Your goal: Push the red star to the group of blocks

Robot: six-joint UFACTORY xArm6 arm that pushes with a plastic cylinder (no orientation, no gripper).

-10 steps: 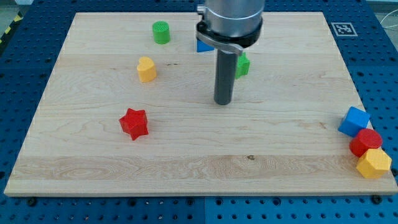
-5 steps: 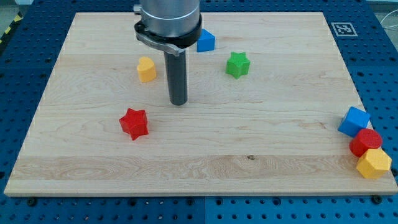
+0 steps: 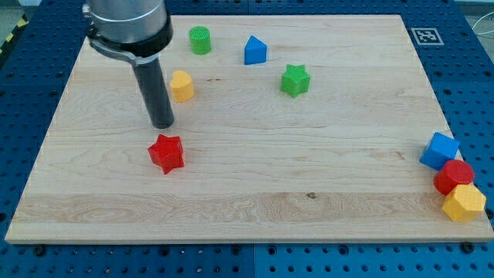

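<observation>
The red star (image 3: pixel 167 153) lies on the wooden board (image 3: pixel 247 193) at the view's lower left. My tip (image 3: pixel 162 125) stands just above the star in the view, a small gap apart, and to the lower left of a yellow block (image 3: pixel 181 86). The group of blocks sits at the board's right edge: a blue block (image 3: pixel 439 150), a red cylinder (image 3: pixel 454 177) and a yellow block (image 3: pixel 464 203), packed close together.
A green cylinder (image 3: pixel 200 39), a blue block (image 3: pixel 255 51) and a green star (image 3: pixel 295 79) lie near the view's top. A marker tag (image 3: pixel 426 35) is at the top right corner of the board.
My tip has moved steadily to the view's left, from the middle of the board to just above the red star. No block has moved.
</observation>
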